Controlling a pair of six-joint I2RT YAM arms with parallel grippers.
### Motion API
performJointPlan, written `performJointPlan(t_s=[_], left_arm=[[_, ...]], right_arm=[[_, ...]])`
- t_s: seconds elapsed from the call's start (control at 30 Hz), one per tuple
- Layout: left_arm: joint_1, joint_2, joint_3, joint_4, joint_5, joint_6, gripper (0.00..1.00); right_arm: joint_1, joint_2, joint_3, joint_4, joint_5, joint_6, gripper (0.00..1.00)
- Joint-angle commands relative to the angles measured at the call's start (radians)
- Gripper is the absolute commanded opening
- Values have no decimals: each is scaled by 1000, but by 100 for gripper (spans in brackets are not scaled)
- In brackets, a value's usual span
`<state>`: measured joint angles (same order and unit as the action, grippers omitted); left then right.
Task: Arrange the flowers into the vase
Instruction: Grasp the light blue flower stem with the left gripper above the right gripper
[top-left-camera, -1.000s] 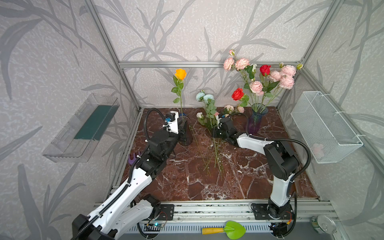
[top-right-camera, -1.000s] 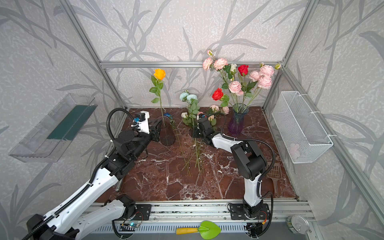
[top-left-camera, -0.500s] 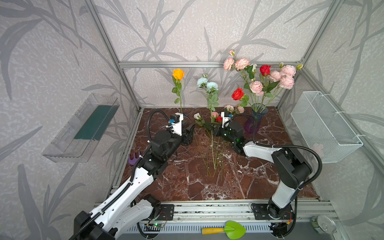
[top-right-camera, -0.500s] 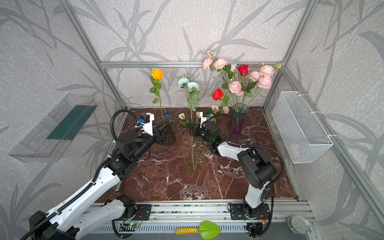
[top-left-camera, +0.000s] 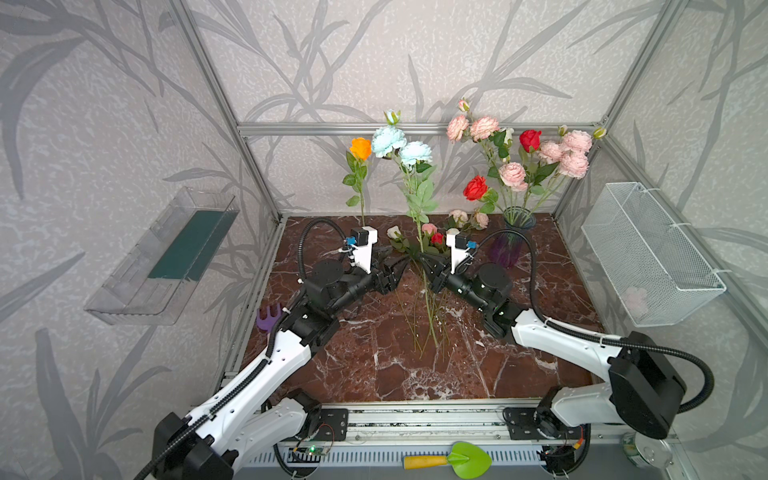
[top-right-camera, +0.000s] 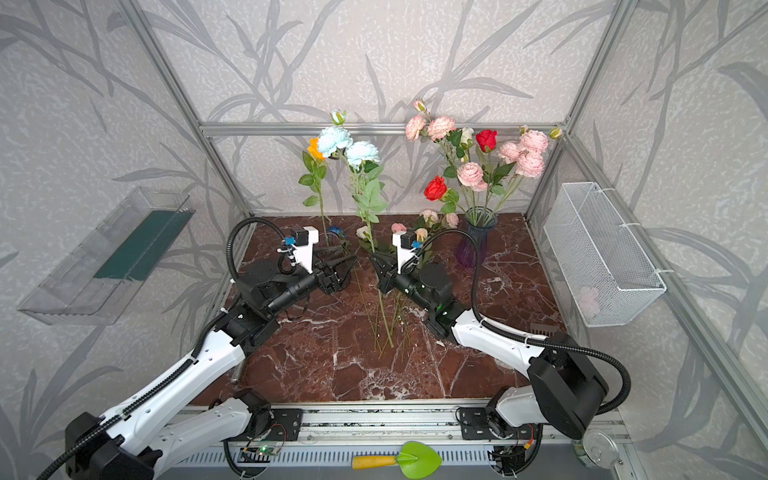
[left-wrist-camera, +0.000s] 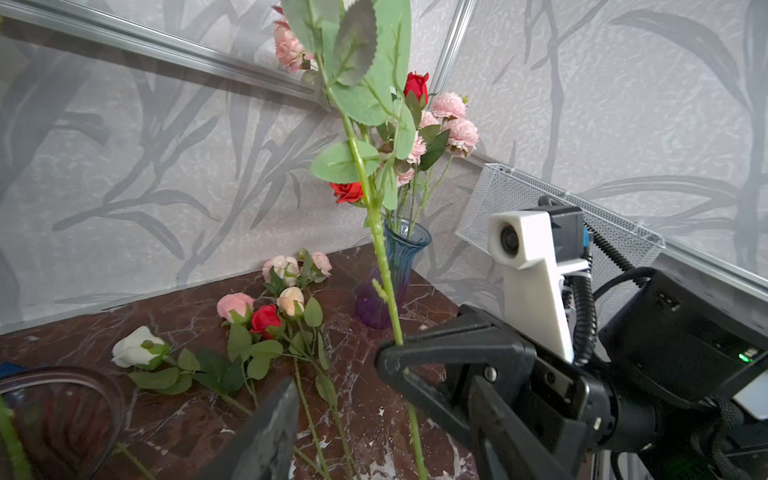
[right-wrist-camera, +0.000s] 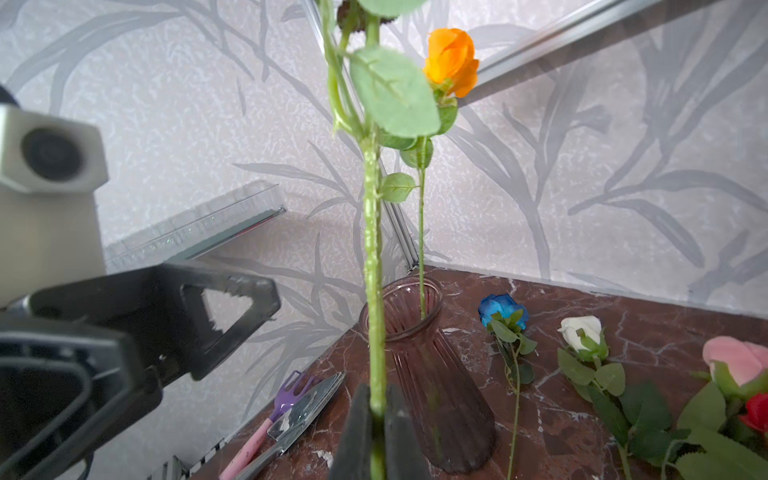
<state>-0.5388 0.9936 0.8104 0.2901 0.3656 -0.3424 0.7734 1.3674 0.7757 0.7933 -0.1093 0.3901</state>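
Note:
My right gripper (top-left-camera: 423, 258) (right-wrist-camera: 378, 432) is shut on the green stem of a pale-blue flower (top-left-camera: 390, 141) (top-right-camera: 334, 137) and holds it upright above the marble floor. My left gripper (top-left-camera: 401, 272) (top-right-camera: 350, 272) stands open just left of that stem, holding nothing; both of its fingers (left-wrist-camera: 266, 436) show in the left wrist view. A blue-purple vase (top-left-camera: 509, 245) (left-wrist-camera: 401, 266) at the back right holds pink and red flowers (top-left-camera: 540, 153). An orange rose (top-left-camera: 360, 148) (right-wrist-camera: 451, 62) stands in a dark ribbed vase (right-wrist-camera: 432, 374). Loose flowers (left-wrist-camera: 257, 311) lie between the vases, among them a white rose (right-wrist-camera: 582, 330) and a blue rose (right-wrist-camera: 500, 309).
A purple fork (top-left-camera: 268, 320) and a metal trowel (right-wrist-camera: 299, 415) lie by the left wall. A wire basket (top-left-camera: 648, 253) hangs on the right wall and a clear tray (top-left-camera: 166, 253) on the left wall. A green trowel (top-left-camera: 457, 460) lies on the front rail.
The right gripper has lifted the pale-blue flower from low and leaning to upright and drawn back. The left gripper has opened and moved from the orange rose's vase toward the middle.

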Motion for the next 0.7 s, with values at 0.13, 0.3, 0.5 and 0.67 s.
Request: performJointPlan(t_s=[0.13,0.3,0.5,0.67], left_arm=[[2,2,-28,134,83,-59,63],[5,5,-31,122,27,-68,59],[20,51,-24,149,67,-127,54],[25,95,-14,162,109,-153,44]], right_arm=[[77,-25,-27,53,89,-97,0],[103,-35,-28,63,82,-104,0],[109,-38,-23,61,59,-93,0],[122,-31,-19,69,41,-85,0]])
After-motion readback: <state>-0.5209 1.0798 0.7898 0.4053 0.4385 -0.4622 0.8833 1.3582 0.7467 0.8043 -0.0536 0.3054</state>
